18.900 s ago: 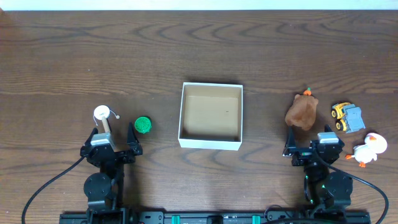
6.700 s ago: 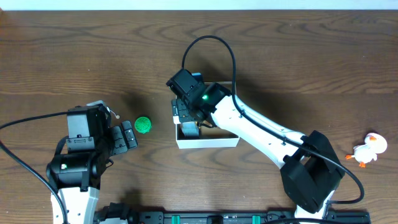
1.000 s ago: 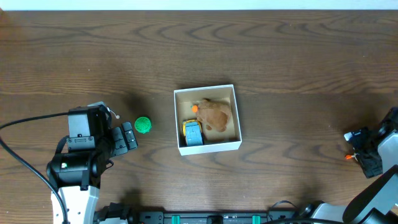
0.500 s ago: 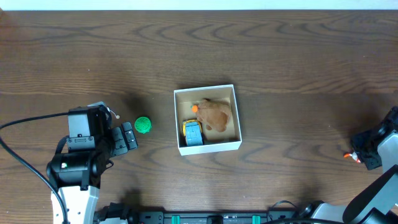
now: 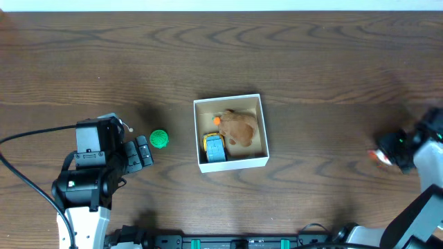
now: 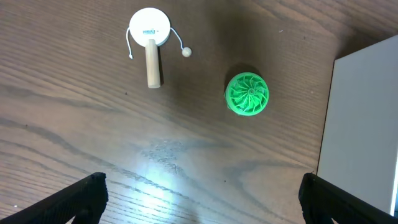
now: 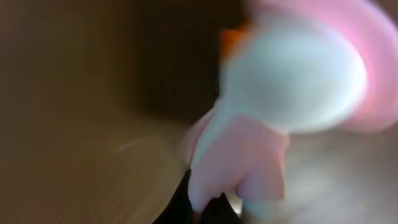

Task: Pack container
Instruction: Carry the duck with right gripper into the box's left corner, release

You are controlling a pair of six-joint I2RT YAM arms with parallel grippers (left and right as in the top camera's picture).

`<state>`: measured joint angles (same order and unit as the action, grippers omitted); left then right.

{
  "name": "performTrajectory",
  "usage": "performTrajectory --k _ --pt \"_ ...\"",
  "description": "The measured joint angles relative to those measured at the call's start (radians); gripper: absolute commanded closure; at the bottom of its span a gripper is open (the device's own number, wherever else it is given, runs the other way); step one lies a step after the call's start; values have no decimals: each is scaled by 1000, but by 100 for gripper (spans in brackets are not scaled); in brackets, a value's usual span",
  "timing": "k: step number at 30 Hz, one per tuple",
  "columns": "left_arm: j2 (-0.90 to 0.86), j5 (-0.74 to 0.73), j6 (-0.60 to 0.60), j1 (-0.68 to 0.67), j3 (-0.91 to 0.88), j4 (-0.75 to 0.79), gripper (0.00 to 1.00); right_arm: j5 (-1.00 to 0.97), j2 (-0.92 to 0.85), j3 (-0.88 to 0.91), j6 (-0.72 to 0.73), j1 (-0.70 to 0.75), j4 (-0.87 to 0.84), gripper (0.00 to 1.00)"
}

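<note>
The left claw [image 6: 202, 190] hangs over the table [image 6: 155, 155] with its fingers spread wide. Ahead of it lie a green ridged disc [image 6: 247, 94], nearer its right finger, and a small white drum rattle [image 6: 149, 37], nearer its left. The container [image 5: 234, 164] sits just beyond the right finger (a brown plush [image 5: 240, 127] and a toy truck [image 5: 215, 147] lie inside). The right claw [image 5: 389, 151], well apart from the container, blurs against a white-and-pink toy [image 7: 292, 81]; whether it is clamped on it I cannot tell.

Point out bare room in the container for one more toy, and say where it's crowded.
Bare floor remains along the far wall of the container, beyond the brown plush, and in the near-right corner beside the toy truck. The left side and middle are crowded.
</note>
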<state>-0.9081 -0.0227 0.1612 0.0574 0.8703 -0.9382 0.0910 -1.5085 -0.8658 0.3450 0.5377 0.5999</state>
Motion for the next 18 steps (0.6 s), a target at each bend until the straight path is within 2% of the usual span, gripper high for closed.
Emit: performTrajectory --k 10,13,18 --pt "0 0 0 0 0 0 2 100 107 -312 -478 -606 108 99" --pt "0 0 0 0 0 0 2 71 111 -325 -557 -776 76 99" --pt "0 0 0 0 0 0 2 39 97 -324 -595 -985 24 99"
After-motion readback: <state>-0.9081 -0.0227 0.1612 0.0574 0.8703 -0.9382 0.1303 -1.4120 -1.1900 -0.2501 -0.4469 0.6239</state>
